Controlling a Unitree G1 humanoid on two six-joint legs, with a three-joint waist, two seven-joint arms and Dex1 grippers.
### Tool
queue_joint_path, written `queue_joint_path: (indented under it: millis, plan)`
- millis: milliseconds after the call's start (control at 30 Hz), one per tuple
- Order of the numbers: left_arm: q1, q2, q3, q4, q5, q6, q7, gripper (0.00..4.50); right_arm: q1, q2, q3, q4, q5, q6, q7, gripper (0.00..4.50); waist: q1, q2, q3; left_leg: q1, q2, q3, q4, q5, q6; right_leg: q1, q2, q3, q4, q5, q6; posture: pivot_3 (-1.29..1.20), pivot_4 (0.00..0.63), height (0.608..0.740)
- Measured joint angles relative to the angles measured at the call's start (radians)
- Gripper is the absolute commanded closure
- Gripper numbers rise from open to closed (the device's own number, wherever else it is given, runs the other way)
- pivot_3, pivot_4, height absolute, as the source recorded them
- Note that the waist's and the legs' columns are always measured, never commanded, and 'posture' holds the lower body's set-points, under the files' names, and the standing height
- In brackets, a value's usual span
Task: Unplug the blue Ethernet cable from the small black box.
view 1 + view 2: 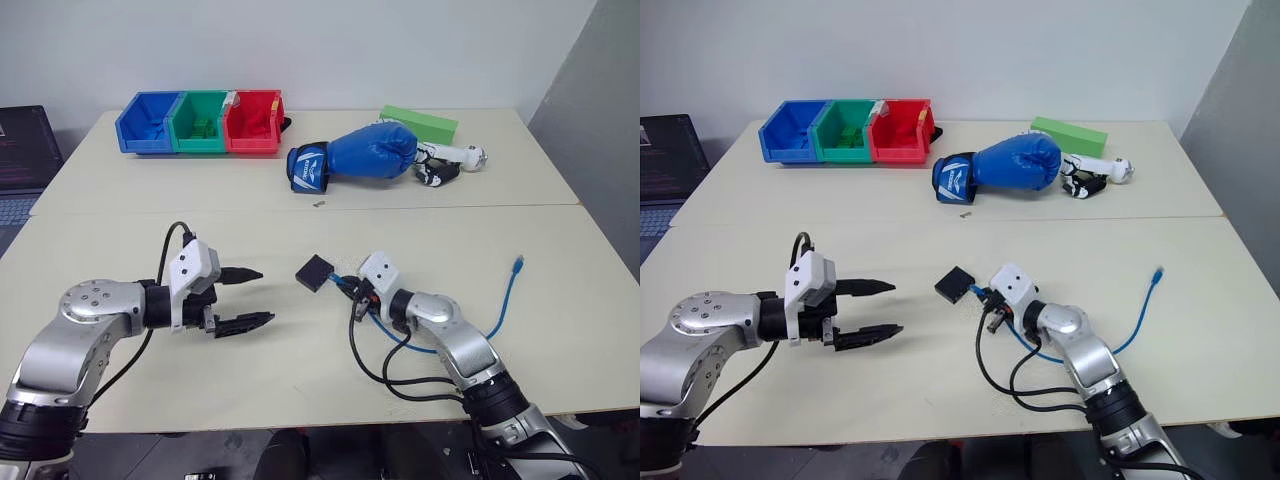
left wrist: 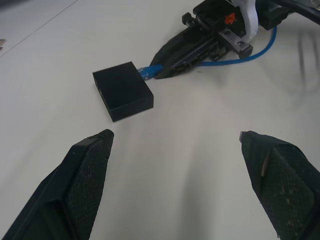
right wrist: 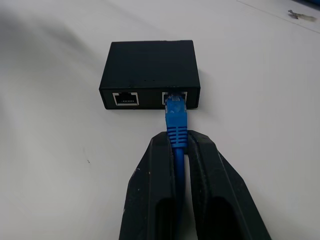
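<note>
A laptop (image 1: 25,150) at the far left is cut off by the frame edge, its screen text too small to read. The contents of the green bin (image 1: 200,122) are too small to identify. The blue Ethernet cable (image 3: 176,131) disappears between the right gripper's (image 3: 180,145) pinched fingers, its length behind them hidden. A tiny object (image 1: 319,204) near the boxing glove (image 1: 360,155) cannot be made out.

Small black box (image 3: 149,67) flat on table, blue Ethernet cable (image 3: 176,120) plugged in

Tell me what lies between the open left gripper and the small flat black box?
Only bare pale table between left gripper and small flat black box, seen in left wrist view.
</note>
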State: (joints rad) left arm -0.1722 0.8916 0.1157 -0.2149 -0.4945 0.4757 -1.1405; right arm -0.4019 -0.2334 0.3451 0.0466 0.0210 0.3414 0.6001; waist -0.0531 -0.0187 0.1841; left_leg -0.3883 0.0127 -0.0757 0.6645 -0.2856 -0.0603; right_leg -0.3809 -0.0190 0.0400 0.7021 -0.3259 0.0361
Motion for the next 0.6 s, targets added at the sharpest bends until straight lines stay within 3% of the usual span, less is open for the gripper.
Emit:
queue_joint_path:
  millis: [233,600]
  plan:
    - [-0.067,-0.086,0.048,0.095,-0.161,0.23,0.066,0.17,-0.073,-0.218,0.038,-0.001,-0.079,-0.319,0.174,4.39,0.001,0.0,0.0,0.0,0.0,0.0,0.001,0.0,0.0,0.0,-0.001,0.0,0.0,0.0,0.0,0.0,0.15,0.74]
    - [-0.077,-0.19,0.002,0.025,-0.359,0.47,0.101,0.17,-0.199,-0.291,0.047,-0.061,0.0,-0.53,0.452,4.4,-0.002,0.0,0.0,-0.001,0.001,-0.001,0.002,0.0,0.0,0.0,-0.002,0.0,0.001,0.0,0.0,0.0,0.15,0.74]
